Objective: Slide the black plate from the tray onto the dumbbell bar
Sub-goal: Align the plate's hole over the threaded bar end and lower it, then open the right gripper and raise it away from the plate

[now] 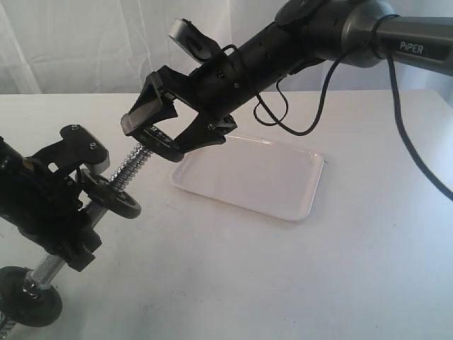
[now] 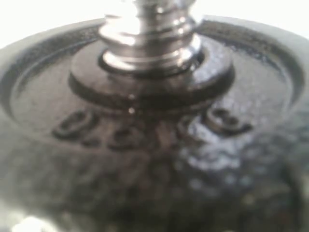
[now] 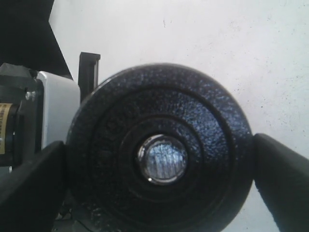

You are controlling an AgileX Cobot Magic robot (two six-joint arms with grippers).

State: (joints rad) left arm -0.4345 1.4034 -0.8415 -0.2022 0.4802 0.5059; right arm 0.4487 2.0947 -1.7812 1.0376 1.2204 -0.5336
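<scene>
The black plate (image 1: pixel 161 144) hangs above the table with my right gripper (image 1: pixel 163 142) shut on its rim. In the right wrist view the plate (image 3: pixel 203 116) sits between both fingers (image 3: pixel 34 188), and the chrome tip of the dumbbell bar (image 3: pixel 162 159) shows inside its central hole. The bar (image 1: pixel 134 164) slants up from lower left, its threaded end meeting the plate. My left gripper (image 1: pixel 74 205) is clamped on the bar's middle. Another black disc (image 1: pixel 117 198) (image 2: pixel 154 125) sits on the bar just above that grip. The white tray (image 1: pixel 255 180) lies empty behind.
A third black disc (image 1: pixel 28 304) is at the bar's low end near the table's front left corner. A black cable (image 1: pixel 417 163) hangs from the right arm over the table's right side. A white curtain closes off the back.
</scene>
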